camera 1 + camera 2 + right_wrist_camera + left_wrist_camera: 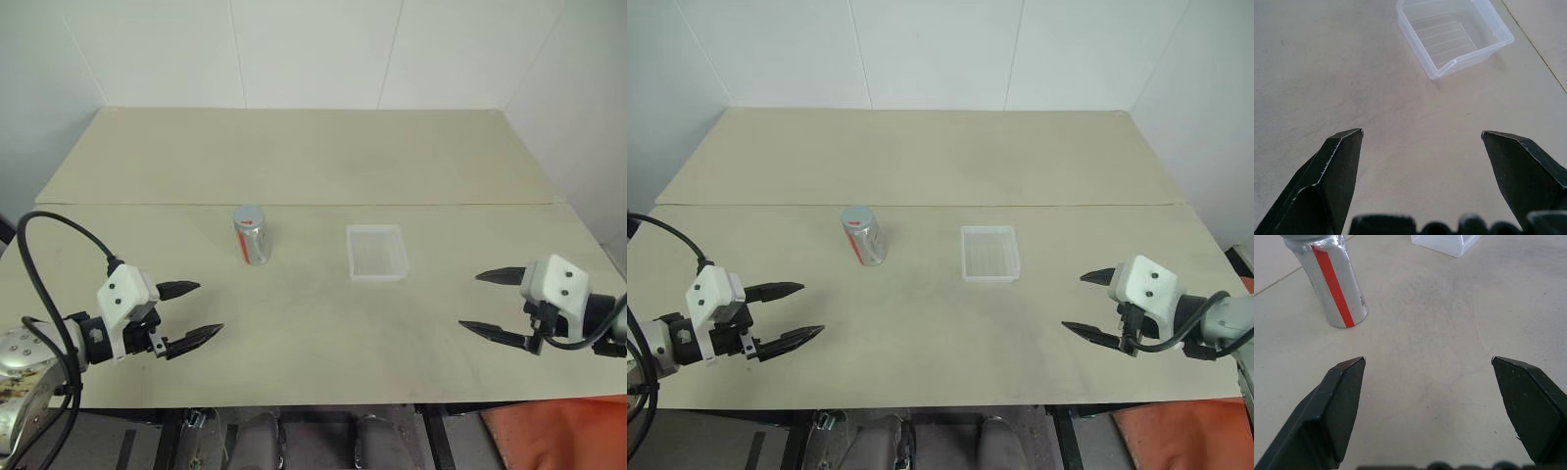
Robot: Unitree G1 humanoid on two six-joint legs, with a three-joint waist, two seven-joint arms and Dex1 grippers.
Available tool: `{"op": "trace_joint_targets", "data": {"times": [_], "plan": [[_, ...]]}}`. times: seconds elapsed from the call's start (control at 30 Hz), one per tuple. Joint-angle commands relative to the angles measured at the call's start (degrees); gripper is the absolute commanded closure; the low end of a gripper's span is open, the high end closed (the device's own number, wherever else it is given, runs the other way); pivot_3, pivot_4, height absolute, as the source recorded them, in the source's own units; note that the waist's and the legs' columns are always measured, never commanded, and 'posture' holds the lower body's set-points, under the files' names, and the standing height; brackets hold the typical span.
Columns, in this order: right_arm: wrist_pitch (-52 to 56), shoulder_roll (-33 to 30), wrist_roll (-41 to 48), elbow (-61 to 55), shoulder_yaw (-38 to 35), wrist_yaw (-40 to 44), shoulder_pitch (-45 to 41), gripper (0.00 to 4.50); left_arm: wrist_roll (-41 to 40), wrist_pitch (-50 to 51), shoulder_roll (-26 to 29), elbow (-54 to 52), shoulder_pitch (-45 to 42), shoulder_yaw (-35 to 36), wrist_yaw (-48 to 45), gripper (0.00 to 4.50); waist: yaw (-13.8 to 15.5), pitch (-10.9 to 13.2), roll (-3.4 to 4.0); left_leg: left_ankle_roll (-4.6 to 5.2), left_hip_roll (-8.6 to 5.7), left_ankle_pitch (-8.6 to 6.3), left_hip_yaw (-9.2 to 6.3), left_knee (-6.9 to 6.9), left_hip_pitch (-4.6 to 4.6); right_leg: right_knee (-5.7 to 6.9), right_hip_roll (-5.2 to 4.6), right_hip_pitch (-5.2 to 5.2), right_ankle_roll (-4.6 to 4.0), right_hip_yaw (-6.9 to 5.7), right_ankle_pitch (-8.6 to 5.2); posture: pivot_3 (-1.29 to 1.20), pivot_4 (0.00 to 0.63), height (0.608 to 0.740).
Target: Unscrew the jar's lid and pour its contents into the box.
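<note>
Surface (313, 323): a pale tabletop, with a seam running across it behind the things.
Jar (252, 235): stands upright on the surface, left of centre, its long axis vertical. Silver body with a red stripe.
Lid (249, 213): on top of the jar, apparently not yet unscrewed.
Contents: cannot be seen; by my reading they sit inside the closed jar.
Box (376, 252): clear, shallow and empty, resting flat on the surface to the right of the jar, apart from it.
Left hand (188, 313): hovers over the near left part of the surface, fingers spread wide, holding nothing. It points forward and inward.
Right hand (495, 304): hovers over the near right part of the surface, fingers spread wide, holding nothing. It points inward toward the middle.
Jar from left hand: ahead and a little to the right, near but not touching. In the left wrist view the jar (1332, 281) stands beyond one fingertip, off the line between the fingers.
Box from right hand: ahead and to the left; the jar lies further off, past the box.
Nearer arm: the left one is closer to the jar, so it looks the likelier to grip the body, leaving the lid to the right.
Stage: judged to be the very start, nothing grasped yet.
</note>
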Motion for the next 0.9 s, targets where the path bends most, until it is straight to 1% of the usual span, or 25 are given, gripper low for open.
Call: {"op": "trace_joint_targets", "data": {"times": [0.03,0.3,0.4,0.47,0.53,0.6,0.7,0.83,0.9], "plan": [[-1.6,-0.3,0.6,0.8,0.4,0.0,-2.7,0.00,-0.1,-0.8,-0.4,-2.0,1.2,2.2,0.6,0.06,-0.1,0.0,0.00,0.00,0.00,0.00,0.00,0.00,0.00,0.00,0.00,0.00,0.00,0.00,0.00,0.00,0.150,0.740],[-3.4,-0.5,-0.1,4.4,3.8,0.4,-7.4,0.00,0.3,-1.9,-1.4,-2.2,3.1,3.5,1.6,0.06,0.1,0.0,0.00,0.01,-0.01,0.00,0.00,0.01,-0.03,-0.02,-0.01,0.00,0.00,0.00,0.00,0.00,0.150,0.740],[-3.8,0.1,0.2,5.2,5.1,0.2,-9.2,0.00,3.1,-3.5,-2.1,-1.6,3.4,2.4,3.2,0.06,0.1,0.0,0.00,0.00,-0.01,0.00,0.00,0.01,-0.01,-0.01,-0.01,0.01,0.00,-0.01,0.00,0.00,0.150,0.740],[-3.3,1.6,0.4,5.4,6.8,-1.3,-11.1,0.00,6.8,-6.5,-5.4,0.1,2.1,0.3,7.5,0.06,0.1,0.0,0.00,0.00,-0.01,0.00,0.01,0.01,0.02,-0.02,-0.01,0.04,0.00,0.00,0.00,0.00,0.150,0.740],[-2.9,2.6,0.1,5.2,8.3,-1.7,-12.0,0.00,9.1,-9.9,-10.7,2.5,0.7,-1.5,12.0,0.06,0.1,0.0,0.01,0.00,-0.01,0.00,0.00,0.01,0.07,0.00,0.00,0.10,0.00,-0.01,0.00,0.00,0.150,0.740],[-2.6,3.1,-0.3,4.3,9.7,-1.8,-11.9,0.00,12.4,-16.5,-15.6,5.2,0.2,-3.1,14.7,0.06,0.1,0.0,0.00,0.01,0.00,0.00,-0.01,0.00,0.11,-0.02,0.00,0.16,0.00,-0.02,0.00,0.00,0.150,0.740],[-1.9,3.9,-0.2,2.6,11.5,-2.5,-11.9,0.00,13.0,-22.3,-22.8,8.0,-1.2,-4.5,18.1,0.06,0.2,0.0,-0.02,0.02,-0.04,-0.01,0.00,0.02,0.06,-0.05,-0.04,0.15,0.00,-0.02,0.01,0.00,0.150,0.740],[-1.0,4.5,-0.4,1.8,13.1,-3.7,-12.9,0.00,16.7,-28.7,-26.0,11.9,-2.8,-6.8,20.0,0.06,0.3,0.0,-0.01,0.02,-0.02,-0.01,-0.03,0.05,0.12,0.00,-0.05,0.23,0.00,-0.06,0.02,0.00,0.150,0.740],[-0.7,4.9,-0.4,1.4,14.2,-4.2,-13.6,0.00,17.7,-32.1,-27.7,14.8,-5.2,-8.1,21.3,0.06,0.3,0.0,-0.01,0.03,-0.01,-0.02,-0.03,0.04,0.26,-0.04,-0.05,0.38,0.00,-0.06,0.02,0.00,0.150,0.740]]}}
